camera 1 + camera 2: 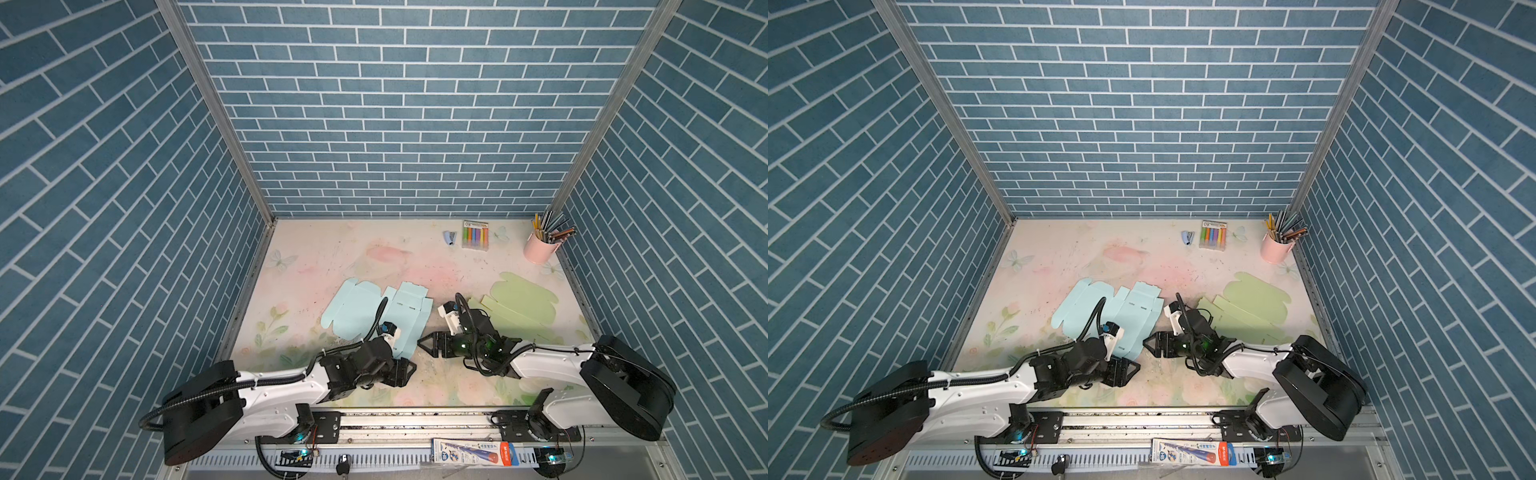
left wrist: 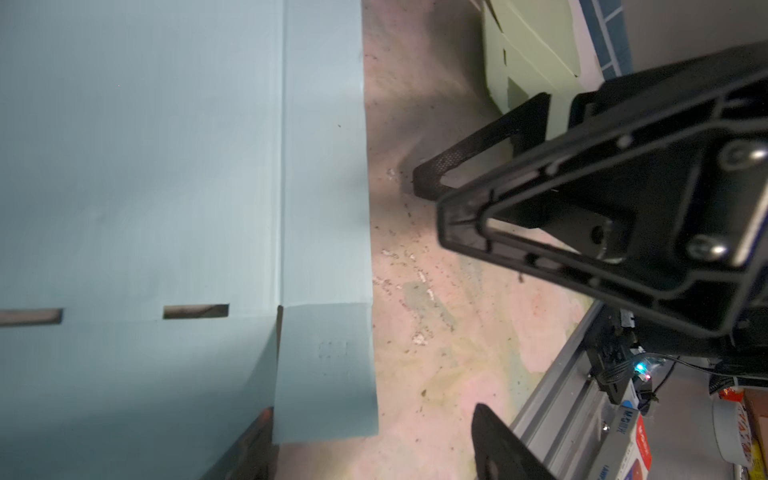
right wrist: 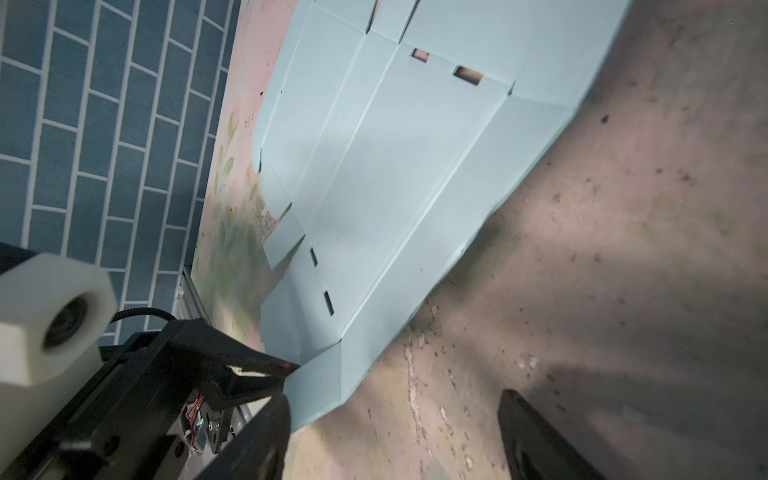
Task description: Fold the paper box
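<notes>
Here's the blue paper box: an unfolded, creased and slotted blank lying flat on the floral table, left of centre in both top views. Both arms crowd its near corner. The left gripper sits low just at that corner, jaws spread wide. The wrist view shows its dark fingers well apart with nothing clamped, and the box's corner flap lies between them, close beside one finger. That flap looks bent along its crease.

Facing it across a small gap, the right gripper points toward the same edge, just beside the card. Its fingers are also parted and empty, with bare table between them. From the right wrist camera, a left fingertip appears to meet the box's edge, though I cannot tell whether it really touches.

Off to the right lies a green box blank, partly under the right arm. At the far side are a pink cup of pencils, a marker pack and a small blue stapler.
</notes>
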